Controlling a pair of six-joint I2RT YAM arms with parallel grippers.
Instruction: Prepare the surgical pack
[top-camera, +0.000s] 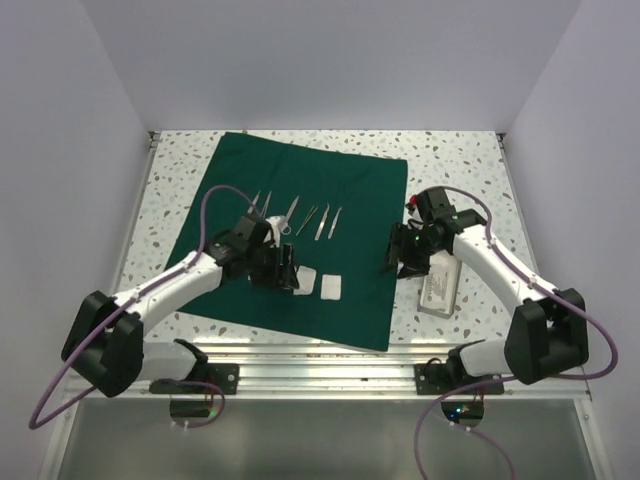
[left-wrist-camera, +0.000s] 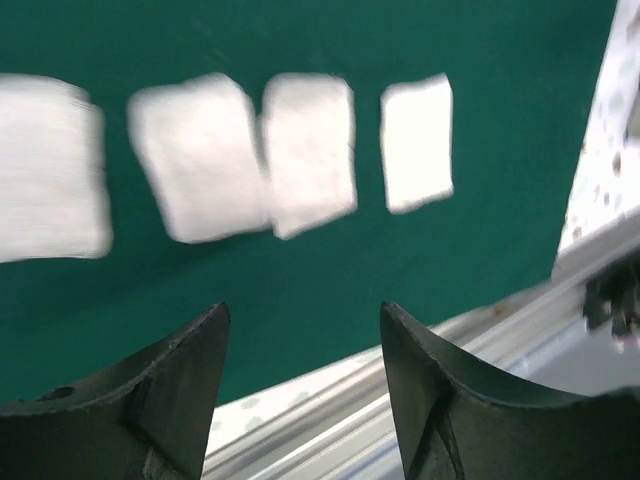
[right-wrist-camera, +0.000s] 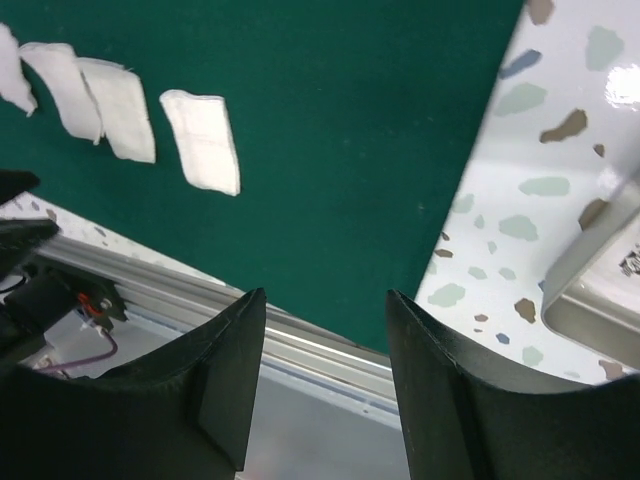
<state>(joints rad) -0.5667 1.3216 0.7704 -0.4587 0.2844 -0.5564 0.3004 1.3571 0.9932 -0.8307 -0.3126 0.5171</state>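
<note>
The dark green drape (top-camera: 300, 200) lies spread on the table. Steel scissors (top-camera: 289, 215) and tweezers (top-camera: 322, 221) lie in a row on its far half. White gauze squares (top-camera: 329, 289) sit near its front edge, and several of them (left-wrist-camera: 310, 150) show blurred in the left wrist view. My left gripper (top-camera: 284, 272) hovers over the gauze, open and empty (left-wrist-camera: 305, 320). My right gripper (top-camera: 396, 258) hangs open over the drape's right edge with nothing between its fingers (right-wrist-camera: 325, 300). The shiny metal tray (top-camera: 438, 288) rests on the bare table to the right, its corner (right-wrist-camera: 600, 290) in the right wrist view.
Speckled tabletop (top-camera: 470, 180) surrounds the drape. An aluminium rail (top-camera: 320, 350) runs along the near edge, with the arm bases mounted on it. White walls close in the left, right and back sides.
</note>
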